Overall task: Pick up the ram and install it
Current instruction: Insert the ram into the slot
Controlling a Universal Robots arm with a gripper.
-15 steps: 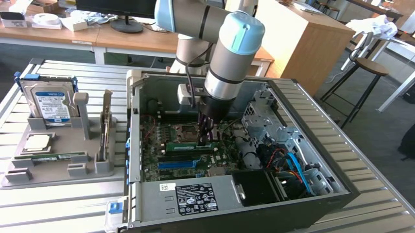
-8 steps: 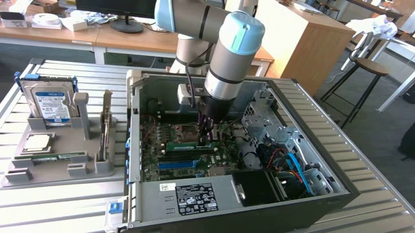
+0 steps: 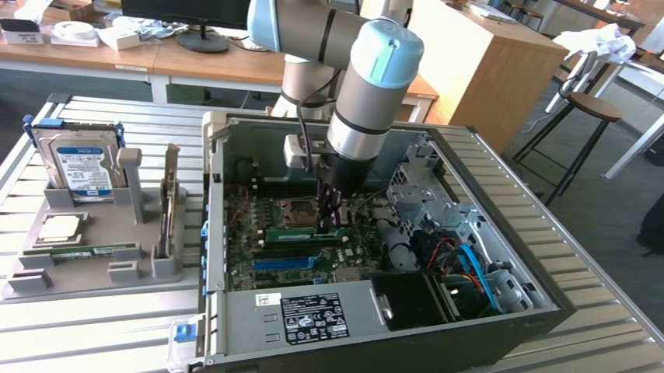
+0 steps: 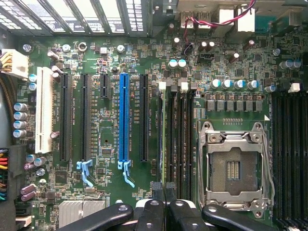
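My gripper, down inside the open computer case, has its fingers pinched together on the ram, which stands on edge along the dark memory slots, just beside the empty CPU socket on the motherboard.

The arm reaches in from above, its last link leaning slightly and the wrist pointing almost straight down. The gripper hangs below it, dark and near vertical. In the wrist view its two fingers sit drawn nearly together, jaws closed, seemingly pinching the ram edge-on between the tips.
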